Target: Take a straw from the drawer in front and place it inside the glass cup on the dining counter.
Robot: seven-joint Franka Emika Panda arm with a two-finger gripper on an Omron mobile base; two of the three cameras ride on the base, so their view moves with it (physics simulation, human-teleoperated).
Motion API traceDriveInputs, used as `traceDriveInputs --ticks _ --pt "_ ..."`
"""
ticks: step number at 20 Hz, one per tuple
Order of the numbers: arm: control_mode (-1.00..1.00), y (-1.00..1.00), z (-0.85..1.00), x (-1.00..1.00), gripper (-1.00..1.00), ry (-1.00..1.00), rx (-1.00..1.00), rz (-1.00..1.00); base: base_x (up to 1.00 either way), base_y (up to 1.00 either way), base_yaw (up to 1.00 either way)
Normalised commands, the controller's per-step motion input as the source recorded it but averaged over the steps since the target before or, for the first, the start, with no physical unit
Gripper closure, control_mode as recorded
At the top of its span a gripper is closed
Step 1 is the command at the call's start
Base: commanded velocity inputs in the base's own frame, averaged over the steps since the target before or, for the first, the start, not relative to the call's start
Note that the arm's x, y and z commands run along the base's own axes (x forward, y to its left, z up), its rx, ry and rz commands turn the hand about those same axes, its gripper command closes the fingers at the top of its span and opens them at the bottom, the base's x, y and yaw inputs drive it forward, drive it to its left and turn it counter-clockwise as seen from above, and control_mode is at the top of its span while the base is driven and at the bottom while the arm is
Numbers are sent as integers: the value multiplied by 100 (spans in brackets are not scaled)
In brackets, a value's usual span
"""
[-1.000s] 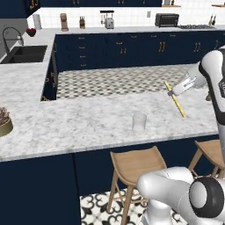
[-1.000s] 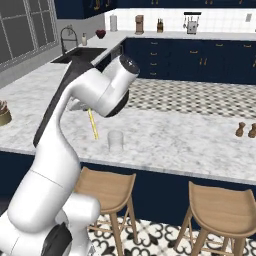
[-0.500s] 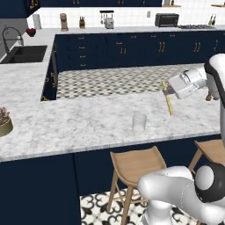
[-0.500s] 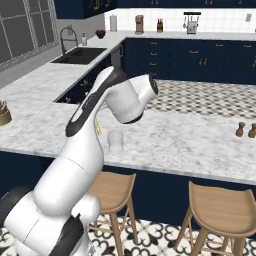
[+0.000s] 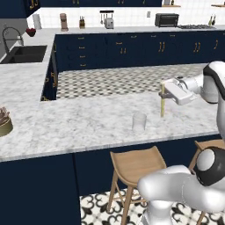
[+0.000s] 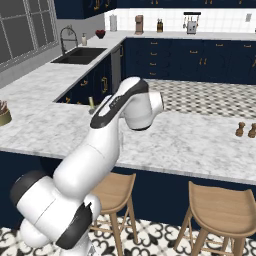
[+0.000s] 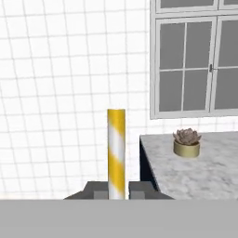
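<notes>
I have the gripper [image 5: 164,95] clenched on the straw [image 5: 162,102], which stands about upright in the air on my side of the dining counter [image 5: 79,125]. The glass cup [image 5: 139,121] sits on that counter to the left of the straw and farther from me, apart from it. From the hand camera the straw [image 7: 116,153] rises yellow and white between the finger tips [image 7: 139,188], with a potted succulent [image 7: 187,142] on the counter beyond.
</notes>
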Motion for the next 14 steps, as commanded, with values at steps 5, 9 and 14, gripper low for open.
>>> traceDriveInputs --ticks 5,9,14 --pt "-100 0 -8 55 100 -5 11 8 0 0 0" --pt "-100 0 -14 54 100 0 1 0 0 0 0" --pt "-100 0 -37 34 100 0 0 0 0 0 0"
